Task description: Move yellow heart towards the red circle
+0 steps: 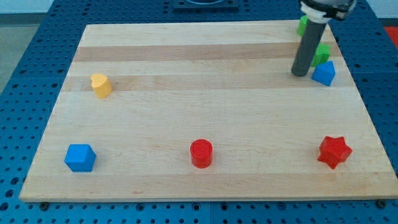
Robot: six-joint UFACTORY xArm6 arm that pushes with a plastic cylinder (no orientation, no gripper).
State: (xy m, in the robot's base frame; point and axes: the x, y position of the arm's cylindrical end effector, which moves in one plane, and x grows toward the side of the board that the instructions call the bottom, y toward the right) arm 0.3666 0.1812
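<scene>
- My tip [300,74] rests on the desk [205,68] near the view's top right corner — the dark rod rises from it toward the view's top edge.
- There is no hand on this arm, so nothing opens or closes and nothing is held; the rod simply ends in the tip.
- The yellow heart [101,84] sits far over at the view's left, roughly at mid height, well apart from my tip.
- The red circle [201,153] stands near the view's bottom, about midway across — below and to the right of the yellow heart, with bare wood between them.
- A blue triangular block [324,73] lies just beside my tip, on its right.
- A green block [321,54] sits just above the blue one, partly hidden by the rod; its shape is hard to make out.
- A second green block [301,25] peeks out at the rod's left, near the view's top edge, mostly hidden.
- A red star [334,151] lies at the view's bottom right.
- A blue cube-like block [80,157] lies at the view's bottom left.
</scene>
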